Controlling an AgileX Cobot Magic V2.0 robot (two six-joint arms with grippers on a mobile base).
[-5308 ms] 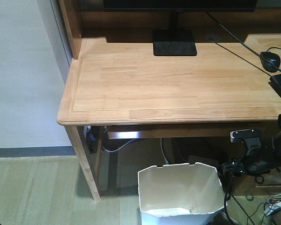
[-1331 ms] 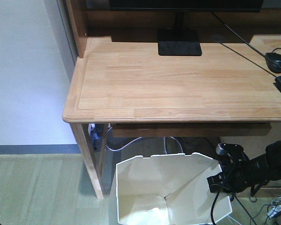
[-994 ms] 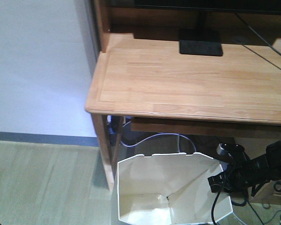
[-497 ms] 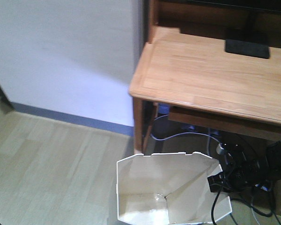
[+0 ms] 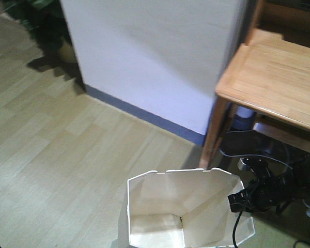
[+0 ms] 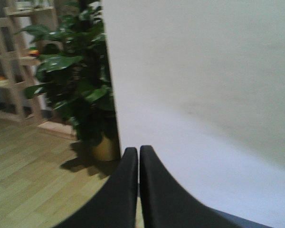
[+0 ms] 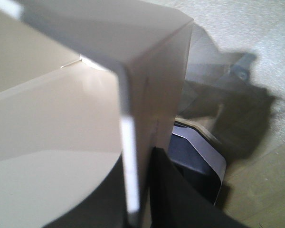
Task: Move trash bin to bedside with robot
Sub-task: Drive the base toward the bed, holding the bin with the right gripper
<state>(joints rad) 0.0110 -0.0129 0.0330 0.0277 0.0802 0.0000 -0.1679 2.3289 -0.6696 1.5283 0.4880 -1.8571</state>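
The white faceted trash bin (image 5: 183, 212) sits at the bottom centre of the front view, its open top toward the camera. My right gripper (image 5: 237, 200) is shut on the bin's right rim. In the right wrist view the thin white wall (image 7: 128, 156) runs between the two black fingers (image 7: 175, 199), one inside and one outside. My left gripper (image 6: 138, 151) is shut with nothing between its fingers, pointing at a white wall. The bedside is out of view.
A light wooden desk (image 5: 279, 77) stands at the right, with cables (image 5: 248, 150) under it. A white wall (image 5: 155, 57) with a dark baseboard fills the back. A potted plant (image 6: 80, 85) and wooden shelves (image 6: 19, 57) stand to the left. Pale wood flooring (image 5: 57, 155) spreads left.
The view has swung left: the desk has slid to the right edge, and wall, floor and a plant have come in. The bin and right gripper keep their place in the frame.
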